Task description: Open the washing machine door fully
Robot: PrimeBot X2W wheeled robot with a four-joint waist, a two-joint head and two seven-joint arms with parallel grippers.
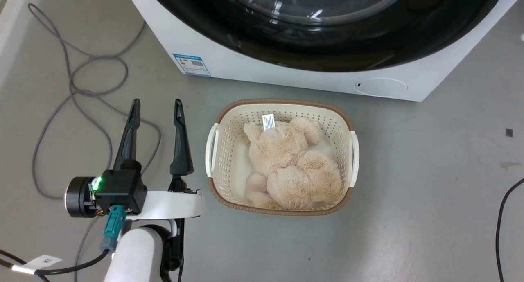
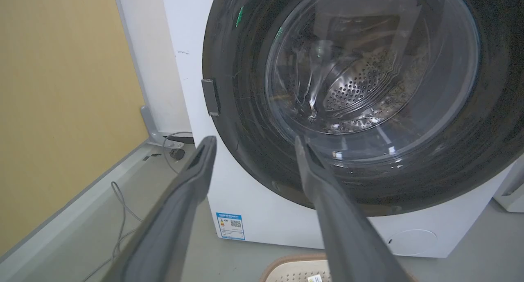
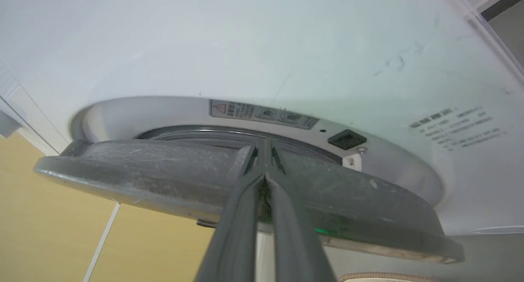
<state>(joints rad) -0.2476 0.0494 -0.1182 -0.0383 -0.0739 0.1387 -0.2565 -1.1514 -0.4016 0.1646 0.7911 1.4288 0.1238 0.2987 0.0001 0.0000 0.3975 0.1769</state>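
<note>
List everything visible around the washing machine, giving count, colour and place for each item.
washing machine: one, white, behind the basket
washing machine door: one, glossy black, on its front, slightly ajar
label sticker: one, blue, machine's lower left
filter cover: one, white, machine's lower right
laundry basket: one, cream with brown rim, on floor
plush toy: one, beige, inside basket
grey cable: count unclear, looped on floor, left
black cable: one, floor, right
wall panel: one, yellow, left of machine
left gripper: dark, open, left of basket
right gripper: dark, fingers together at door's edge
</note>
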